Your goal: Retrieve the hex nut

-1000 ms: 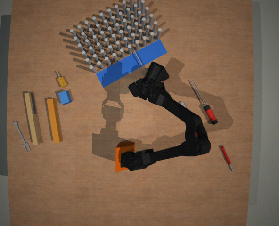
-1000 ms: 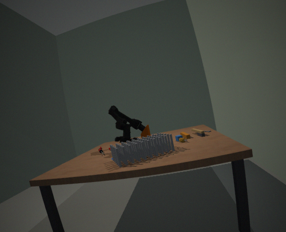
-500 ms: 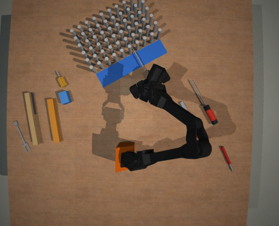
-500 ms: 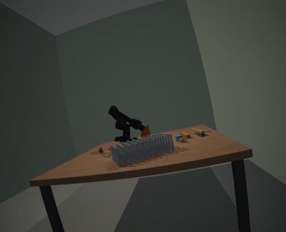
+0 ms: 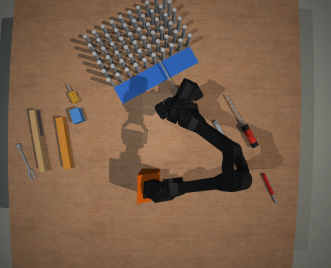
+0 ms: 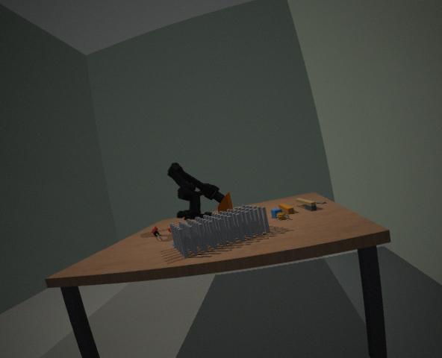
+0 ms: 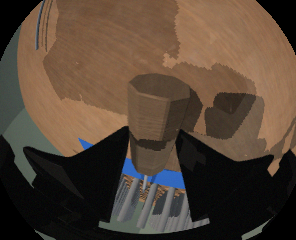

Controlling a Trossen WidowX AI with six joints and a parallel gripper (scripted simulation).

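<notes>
My gripper (image 5: 177, 96) (image 7: 152, 132) is shut on the brownish faceted handle (image 7: 150, 112) of a tool. The tool's thin metal shaft (image 5: 166, 70) (image 7: 145, 181) crosses over the blue taped strip (image 5: 185, 57) (image 7: 170, 178). Its far end is at the front row of the spacers, between two of them; what its tip touches is hidden. The grey metal spacers (image 5: 135, 43) (image 6: 221, 231) (image 7: 147, 206) stand upright in slanted rows behind the strip. I cannot make out the hex nut in any view.
Right of the arm lie a red-and-black-handled tool (image 5: 249, 135), a red pen-like tool (image 5: 268, 184) and a grey piece (image 5: 217, 127). At left are a yellow-handled tool (image 5: 73, 96), blue block (image 5: 76, 115), orange bar (image 5: 64, 142), tan bar (image 5: 37, 141) and grey forked tool (image 5: 24, 157).
</notes>
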